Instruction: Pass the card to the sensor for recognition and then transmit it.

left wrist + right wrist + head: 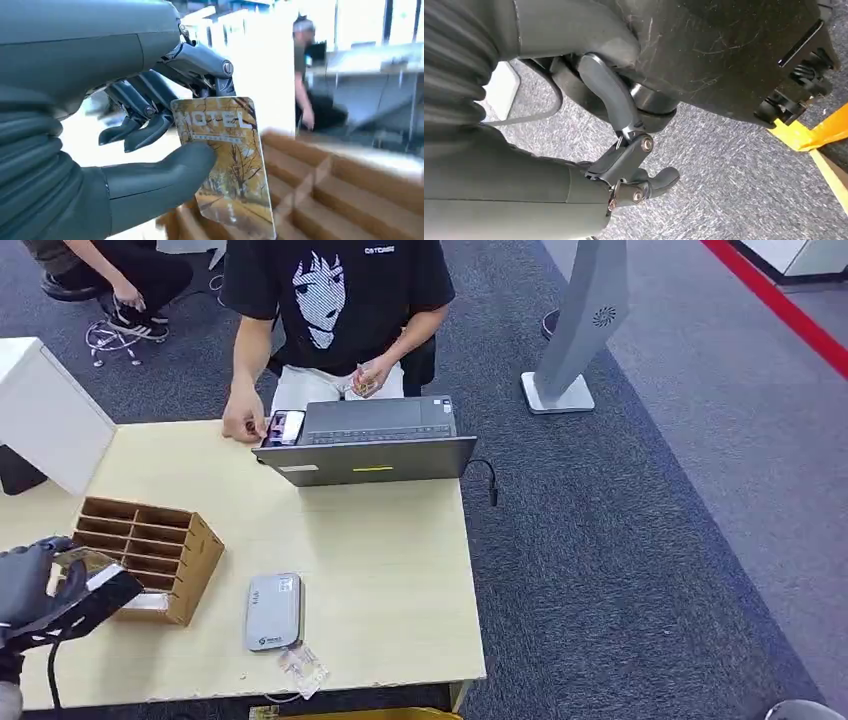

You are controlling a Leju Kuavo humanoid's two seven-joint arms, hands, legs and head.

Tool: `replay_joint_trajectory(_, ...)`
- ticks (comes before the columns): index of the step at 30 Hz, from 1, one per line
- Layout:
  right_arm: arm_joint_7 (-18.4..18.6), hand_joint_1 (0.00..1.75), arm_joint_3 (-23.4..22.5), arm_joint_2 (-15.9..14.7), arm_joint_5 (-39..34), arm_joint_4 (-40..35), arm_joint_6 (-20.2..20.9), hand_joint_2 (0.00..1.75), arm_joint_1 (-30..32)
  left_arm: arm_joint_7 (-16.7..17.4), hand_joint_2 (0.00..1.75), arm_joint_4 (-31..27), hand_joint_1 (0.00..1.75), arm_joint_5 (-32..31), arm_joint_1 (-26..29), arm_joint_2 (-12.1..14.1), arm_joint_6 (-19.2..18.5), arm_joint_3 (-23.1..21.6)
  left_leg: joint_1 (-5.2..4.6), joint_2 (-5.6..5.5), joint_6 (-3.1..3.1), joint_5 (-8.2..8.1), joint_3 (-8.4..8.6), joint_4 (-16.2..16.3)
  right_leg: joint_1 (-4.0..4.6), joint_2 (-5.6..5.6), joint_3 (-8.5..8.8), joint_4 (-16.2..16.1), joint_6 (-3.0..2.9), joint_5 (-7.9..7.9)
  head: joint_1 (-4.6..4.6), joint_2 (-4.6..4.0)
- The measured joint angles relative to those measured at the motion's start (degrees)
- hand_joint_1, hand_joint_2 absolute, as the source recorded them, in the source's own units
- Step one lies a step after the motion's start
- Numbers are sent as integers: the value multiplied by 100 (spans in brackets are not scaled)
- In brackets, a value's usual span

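Observation:
My left hand [45,592] hovers at the table's front left corner, just left of the wooden slotted rack [150,555]. It pinches a hotel key card [230,160] with a yellow autumn-tree picture between thumb and fingers; in the head view the card [85,562] sits at the top of the hand. The grey card sensor [273,612] lies flat on the table to the right of the rack, about a hand's width from it. My right hand [629,172] hangs over grey carpet, fingers loosely bent, holding nothing.
A person sits behind the table at an open laptop [370,440], one hand by a phone [290,426]. A white box [45,410] stands at the back left. A small clear plastic wrapper [303,670] lies near the front edge. A cable [488,480] hangs off the right side.

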Motion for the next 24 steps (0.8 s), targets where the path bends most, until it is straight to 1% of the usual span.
replay_joint_trajectory(5,68,0,-2,-2,74,-85,-7,175,54,-79,175,-578,175,-133,-138,98,85,279,0,0,0,0,1,0,0,0,0,0,0,0,0,0)
replay_joint_trajectory(10,118,0,-7,-2,168,-151,-7,175,98,-59,175,-994,175,-324,-400,245,44,470,1,0,0,0,0,0,1,0,0,0,0,0,0,2)
replay_joint_trajectory(14,133,0,-24,-2,168,-179,-2,175,112,-50,175,-1140,175,-374,-514,343,22,559,0,1,-1,0,2,0,1,1,0,0,0,0,0,0)
replay_joint_trajectory(21,140,0,-44,-2,170,-212,0,175,135,-37,175,-1217,175,-404,-554,374,20,594,0,1,-1,0,2,0,1,0,0,0,0,0,2,0)
replay_joint_trajectory(24,140,0,-52,-2,205,-212,11,175,139,79,175,-1219,175,-548,-606,431,-59,594,0,1,-1,0,2,0,1,1,0,0,0,0,2,0)
